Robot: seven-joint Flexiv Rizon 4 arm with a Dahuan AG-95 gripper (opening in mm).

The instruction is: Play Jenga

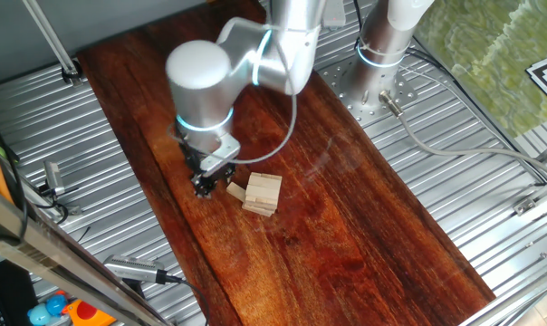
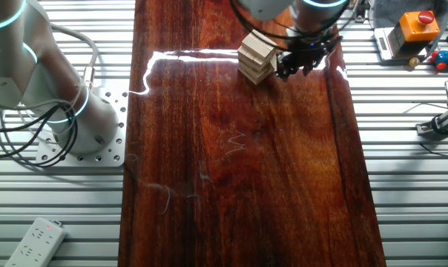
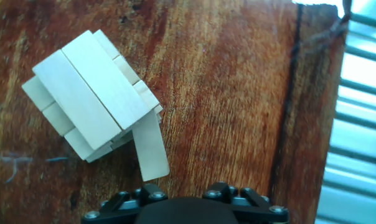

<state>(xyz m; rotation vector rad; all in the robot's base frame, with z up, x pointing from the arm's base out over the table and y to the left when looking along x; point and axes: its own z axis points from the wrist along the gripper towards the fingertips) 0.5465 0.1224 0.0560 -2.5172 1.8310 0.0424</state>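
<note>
The Jenga stack (image 1: 263,194) is a small squat pile of pale wooden blocks on the dark wooden board (image 1: 346,208). One block (image 1: 235,190) sticks out of a low layer toward my gripper (image 1: 210,181). In the hand view the stack (image 3: 91,93) sits upper left, and the protruding block (image 3: 149,148) slants down toward my left finger (image 3: 145,193). My gripper (image 3: 187,190) is open, its fingers wide apart with nothing between them. The block's end lies just in front of the left finger. In the other fixed view my gripper (image 2: 298,63) is right of the stack (image 2: 255,53).
The board's edge and ribbed metal table (image 3: 356,124) lie close on the gripper's right in the hand view. My arm's base (image 2: 83,119) stands beside the board. Cables (image 1: 455,149), an orange emergency-stop box (image 2: 417,26) and a power strip (image 2: 35,241) lie off the board.
</note>
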